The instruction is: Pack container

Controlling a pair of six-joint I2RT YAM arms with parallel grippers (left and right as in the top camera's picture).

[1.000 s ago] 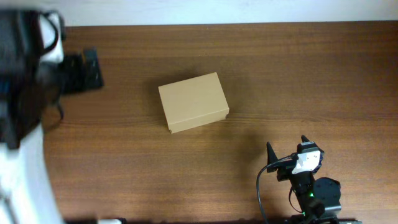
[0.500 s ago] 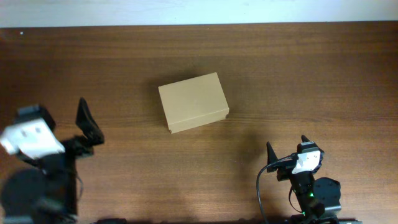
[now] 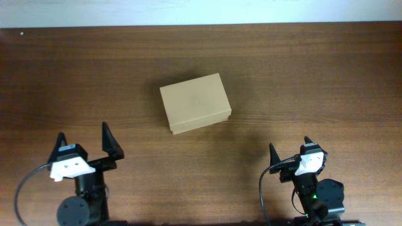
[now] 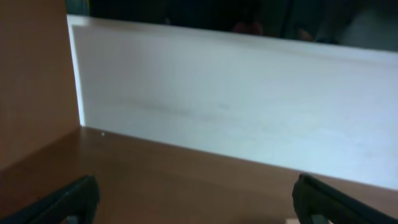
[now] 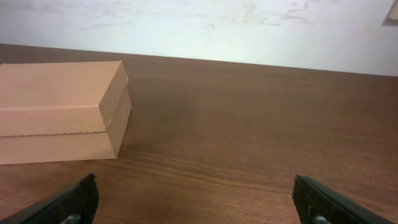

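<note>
The table [image 3: 326, 75], dark wood grain, runs to a pale wall beyond the fingers. The container [image 3: 195, 103] sits upright, ahead of both grippers and between them, well apart from each. The left gripper [image 3: 88, 143] and right gripper [image 3: 290, 156] are both spread and hold nothing. Closing looks done, so the sound move is probably to keep the fingers back; the left wrist view is too blurred to confirm

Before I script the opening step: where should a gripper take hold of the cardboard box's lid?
Probably at the lid's lower front lip on the container, approached from the near side. The seam between lid and base shows there, and the lid lies shut. The right gripper is open but points past the box's right side.
</note>
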